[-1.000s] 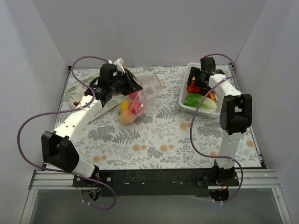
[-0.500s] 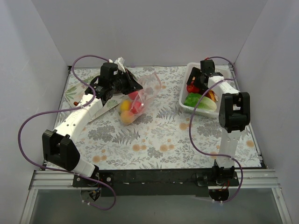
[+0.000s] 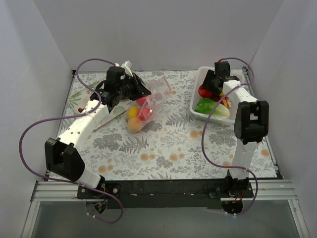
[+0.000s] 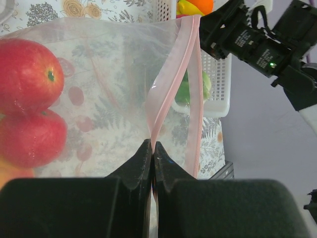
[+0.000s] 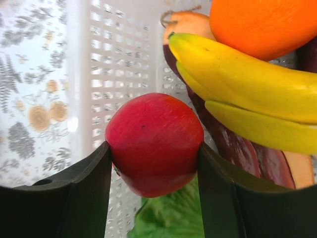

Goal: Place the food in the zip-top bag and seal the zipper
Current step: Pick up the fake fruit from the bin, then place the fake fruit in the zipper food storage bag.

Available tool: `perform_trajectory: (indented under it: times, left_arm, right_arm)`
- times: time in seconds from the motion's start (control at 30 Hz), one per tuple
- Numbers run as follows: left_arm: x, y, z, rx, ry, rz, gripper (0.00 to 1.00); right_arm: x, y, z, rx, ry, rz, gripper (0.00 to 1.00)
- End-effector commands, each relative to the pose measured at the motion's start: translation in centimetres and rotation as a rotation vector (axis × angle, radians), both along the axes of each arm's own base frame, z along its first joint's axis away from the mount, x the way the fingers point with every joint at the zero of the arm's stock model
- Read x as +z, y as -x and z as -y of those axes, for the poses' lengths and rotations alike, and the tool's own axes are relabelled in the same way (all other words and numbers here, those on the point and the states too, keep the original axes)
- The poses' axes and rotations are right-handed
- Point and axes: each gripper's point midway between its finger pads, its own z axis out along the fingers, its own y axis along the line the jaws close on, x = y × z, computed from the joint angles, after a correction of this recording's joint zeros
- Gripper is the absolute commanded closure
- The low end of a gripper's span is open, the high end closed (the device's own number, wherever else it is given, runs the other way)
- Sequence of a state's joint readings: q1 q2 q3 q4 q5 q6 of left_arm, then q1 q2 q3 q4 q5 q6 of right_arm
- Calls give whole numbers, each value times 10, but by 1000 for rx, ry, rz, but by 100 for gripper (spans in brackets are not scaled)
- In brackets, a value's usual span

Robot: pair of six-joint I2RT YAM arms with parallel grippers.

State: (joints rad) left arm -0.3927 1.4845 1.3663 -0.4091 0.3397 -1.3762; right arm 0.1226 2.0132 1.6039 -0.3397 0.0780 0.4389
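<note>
Floral table (image 3: 163,144): fruit (image 3: 134,114) in bag (image 3: 159,89), basket (image 3: 194,102).

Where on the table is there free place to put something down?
The widest bare patch of the table lies in the middle front, from the zip-top bag to the near edge. A narrower lane runs between bag and white basket. The basket is crowded, with the right gripper closed around a red fruit.

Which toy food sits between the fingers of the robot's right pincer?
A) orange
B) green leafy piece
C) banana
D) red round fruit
D: the right wrist view shows the red round fruit between the two sides of the right pincer, touching both.
</note>
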Motion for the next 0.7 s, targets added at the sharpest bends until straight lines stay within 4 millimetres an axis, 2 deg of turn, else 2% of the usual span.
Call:
perform_trajectory:
  times: [0.0, 0.13, 0.2, 0.3, 0.33, 0.37, 0.43, 0.47, 0.5, 0.53, 0.57, 0.6, 0.67]
  left_arm:
    - [15, -3, -1, 8, 15, 44, 100]
    - [11, -6, 1, 8, 19, 35, 100]
    - [9, -7, 2, 5, 19, 31, 100]
    - [9, -8, 3, 3, 22, 30, 100]
    - [9, -8, 3, 3, 23, 32, 100]
    - [8, -8, 3, 5, 21, 29, 100]
    - [9, -9, 4, 3, 24, 31, 100]
    - [9, -9, 4, 2, 25, 32, 100]
    - [9, -9, 5, 0, 26, 32, 100]
    - [8, -10, 5, 1, 24, 29, 100]
    - [9, -10, 4, 2, 24, 31, 100]
    - [9, -9, 4, 1, 23, 30, 100]
    - [10, -9, 4, 3, 24, 35, 100]
  right_arm:
    - [76, 8, 2, 22, -8, 146, 89]
    - [94, 18, 2, 36, -4, 174, 91]
    - [109, 24, 1, 46, -12, 200, 91]
    - [134, 37, -10, 88, -43, 237, 93]
    - [142, 42, -20, 125, -65, 248, 94]
    - [158, 50, -26, 143, -67, 280, 94]
    - [172, 64, -52, 205, -59, 306, 94]
    - [190, 72, -61, 226, -65, 344, 94]
    - [197, 82, -78, 264, -75, 355, 94]
    - [205, 89, -87, 282, -86, 375, 94]
    - [223, 97, -94, 299, -101, 417, 94]
    - [229, 108, -115, 348, -119, 432, 94]
    - [244, 120, -133, 379, -126, 459, 94]
